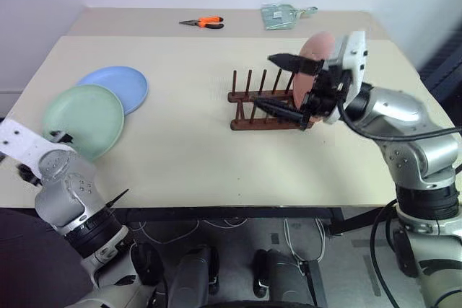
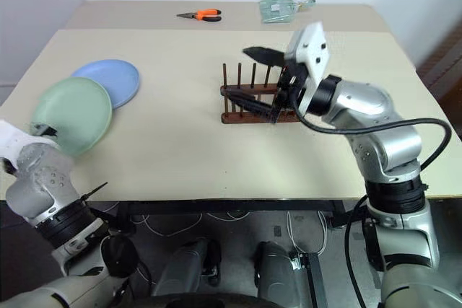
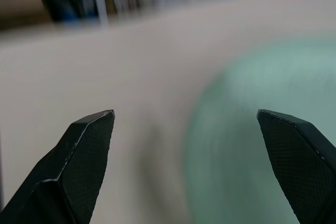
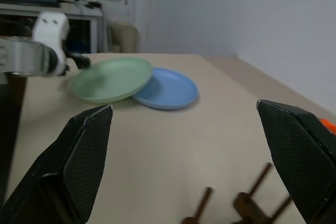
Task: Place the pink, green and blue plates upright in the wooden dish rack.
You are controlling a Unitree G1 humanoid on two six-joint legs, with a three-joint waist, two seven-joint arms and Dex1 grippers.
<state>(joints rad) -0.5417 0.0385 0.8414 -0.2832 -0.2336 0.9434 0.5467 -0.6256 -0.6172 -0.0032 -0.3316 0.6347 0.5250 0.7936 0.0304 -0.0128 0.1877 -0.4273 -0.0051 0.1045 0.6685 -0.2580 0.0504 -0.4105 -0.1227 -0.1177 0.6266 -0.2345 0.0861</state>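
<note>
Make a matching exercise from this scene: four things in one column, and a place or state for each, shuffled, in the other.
Things:
1. pink plate
2. green plate
3. pliers
4. right gripper

Places or states:
A. at the table's far edge
B. open, at the rack
C. lying partly over the blue plate
D. upright at the rack's right end, behind the right gripper

Pairs: 1-D, 2-C, 3-A, 4-B
</note>
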